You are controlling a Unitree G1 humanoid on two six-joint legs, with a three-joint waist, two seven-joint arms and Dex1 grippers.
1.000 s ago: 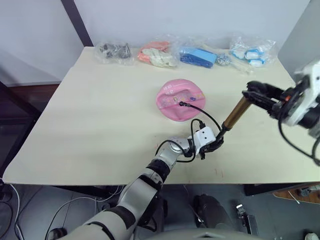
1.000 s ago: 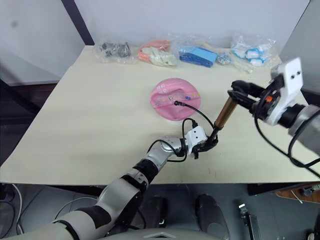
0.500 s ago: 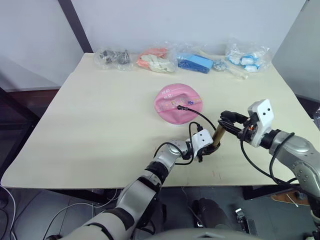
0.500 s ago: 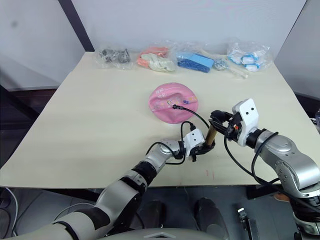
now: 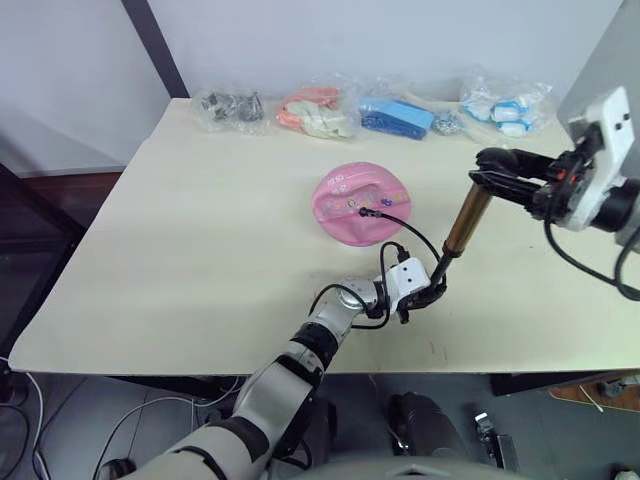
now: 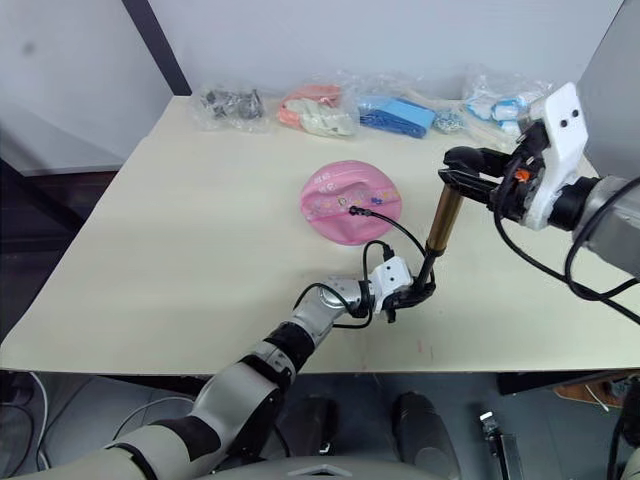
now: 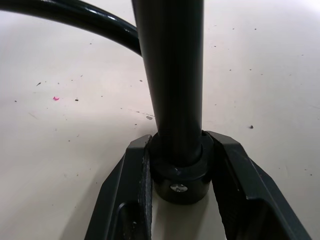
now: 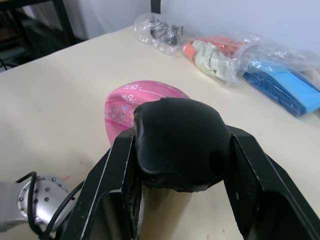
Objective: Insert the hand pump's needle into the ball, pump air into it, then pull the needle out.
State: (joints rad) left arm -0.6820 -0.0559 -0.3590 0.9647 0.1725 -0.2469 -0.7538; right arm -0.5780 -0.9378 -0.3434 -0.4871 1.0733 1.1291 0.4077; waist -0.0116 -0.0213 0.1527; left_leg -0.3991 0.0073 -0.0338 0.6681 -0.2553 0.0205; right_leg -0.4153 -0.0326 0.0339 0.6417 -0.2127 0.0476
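The pink ball (image 5: 358,200) lies limp and dented in the middle of the table (image 5: 200,250). The needle (image 5: 366,211) sits at its top, and a thin black hose (image 5: 412,231) runs from it to the hand pump's foot. The hand pump (image 5: 464,220) stands tilted on the table, its bronze tube drawn out. My left gripper (image 5: 427,292) is shut on the pump's black base (image 7: 177,176) at table level. My right gripper (image 5: 495,168) is shut on the black handle (image 8: 177,145) at the pump's top, to the right of the ball (image 8: 125,107).
Clear plastic bags line the table's far edge: one with dark parts (image 5: 228,103), one with orange and cream items (image 5: 314,110), one with blue items (image 5: 397,115), one with blue-white items (image 5: 506,104). The table's front edge is just behind my left gripper.
Half a second ago the right gripper had the handle pushed down and the pump short. Now it has pulled the handle up and the tube is long again. The left gripper stayed put.
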